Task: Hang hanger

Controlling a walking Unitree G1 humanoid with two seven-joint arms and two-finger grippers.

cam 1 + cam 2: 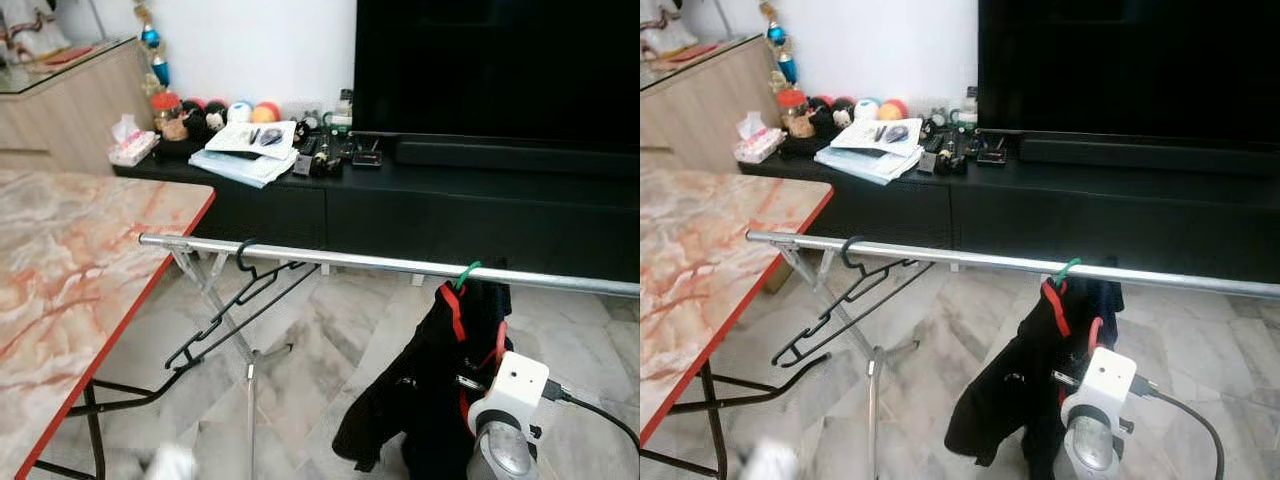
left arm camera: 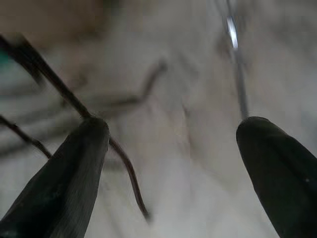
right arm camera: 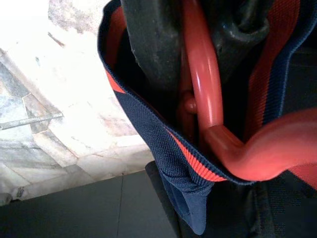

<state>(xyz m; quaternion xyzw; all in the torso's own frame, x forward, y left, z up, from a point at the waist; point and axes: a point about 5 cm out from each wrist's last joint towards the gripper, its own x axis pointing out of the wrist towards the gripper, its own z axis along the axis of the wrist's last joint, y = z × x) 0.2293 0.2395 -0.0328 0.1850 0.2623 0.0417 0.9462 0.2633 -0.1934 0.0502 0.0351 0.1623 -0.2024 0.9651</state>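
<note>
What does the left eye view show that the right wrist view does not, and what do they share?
Left eye view alone: the metal rail, an empty black hanger hooked on it, the marble table, the TV and the right arm's white wrist block.

Right wrist view alone: a close look at the red hanger inside the collar.

Both: the dark garment with red trim and the pale tiled floor.

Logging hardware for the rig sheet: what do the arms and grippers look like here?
Right arm: silver cylindrical forearm, topped by a white boxy wrist module with small dark holes; a black cable leaves its side. Left gripper: two long, rounded matte black fingers, no visible markings.
</note>
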